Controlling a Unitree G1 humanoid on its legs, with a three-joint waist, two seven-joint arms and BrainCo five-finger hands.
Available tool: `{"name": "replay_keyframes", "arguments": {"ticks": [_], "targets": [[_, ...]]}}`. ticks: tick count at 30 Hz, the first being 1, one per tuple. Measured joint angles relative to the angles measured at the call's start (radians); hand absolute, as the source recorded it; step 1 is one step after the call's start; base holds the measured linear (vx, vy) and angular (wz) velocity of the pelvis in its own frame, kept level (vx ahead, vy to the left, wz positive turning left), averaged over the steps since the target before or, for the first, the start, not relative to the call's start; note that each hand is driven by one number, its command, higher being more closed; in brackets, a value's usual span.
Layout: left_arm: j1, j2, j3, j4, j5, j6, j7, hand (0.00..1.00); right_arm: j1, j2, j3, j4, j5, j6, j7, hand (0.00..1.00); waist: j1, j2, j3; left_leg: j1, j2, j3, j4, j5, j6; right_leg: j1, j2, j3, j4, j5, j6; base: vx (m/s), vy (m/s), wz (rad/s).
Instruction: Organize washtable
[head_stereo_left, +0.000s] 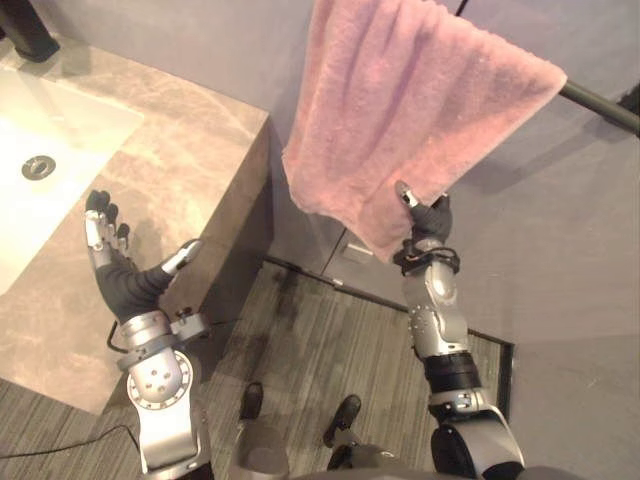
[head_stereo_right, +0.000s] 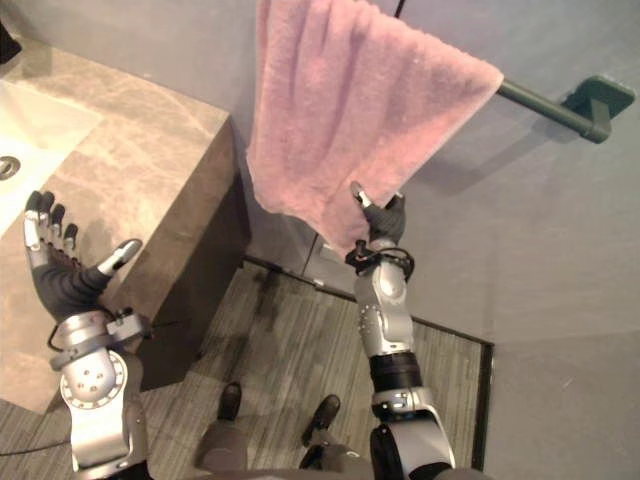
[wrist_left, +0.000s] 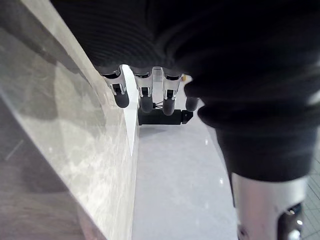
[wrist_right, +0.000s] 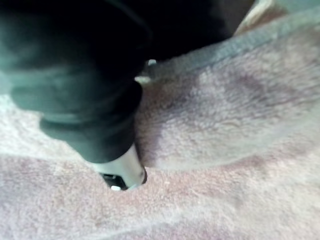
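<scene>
Towel (head_stereo_left: 400, 100), pink, is hanging draped over the dark rail (head_stereo_right: 540, 103) on the wall. Its long axis is running down and away from the rail, so its lowest corner is dangling well below it. I am seeing my right hand (head_stereo_left: 430, 218) reaching up to exactly that corner and touching it from beneath. One digit is lying against the front of the cloth while the rest are hiding behind it (so I cannot tell whether it is pinching or merely pressing). My left hand (head_stereo_left: 115, 275) is idling far from the rail, over the stone countertop (head_stereo_left: 190, 150), fingers straight and spread. I am judging the right hand the nearer one, with any tug running down along the drape.
</scene>
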Motion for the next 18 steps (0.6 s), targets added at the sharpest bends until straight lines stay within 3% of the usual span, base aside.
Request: {"name": "replay_keyframes", "arguments": {"ticks": [4,10,18], "targets": [[-0.011,0.017,0.002,0.009,-0.004,-0.003,-0.001,0.00,-0.004,-0.009,-0.032,0.000,-0.011,0.000,0.000,1.00,-0.002,0.000,0.000,0.000,0.000,0.001,0.002,0.000,0.000,0.000,0.000,0.001,0.000,0.000,0.000,0.03,0.001,0.00],[-0.130,0.104,0.038,0.101,-0.006,-0.007,0.005,0.00,-0.004,-0.058,-0.062,0.000,-0.020,0.001,0.011,1.00,-0.019,0.001,0.000,0.010,-0.001,0.022,0.004,0.000,0.000,-0.002,-0.001,0.023,0.000,0.000,0.000,0.00,0.000,-0.10],[-0.280,0.205,0.041,0.209,-0.140,-0.008,-0.011,0.00,-0.004,-0.081,-0.057,-0.001,-0.018,0.007,0.035,1.00,-0.044,0.009,0.006,0.017,-0.002,0.077,0.011,-0.001,-0.001,-0.023,0.001,0.085,0.000,0.000,0.000,-0.02,-0.003,-0.19]]}}
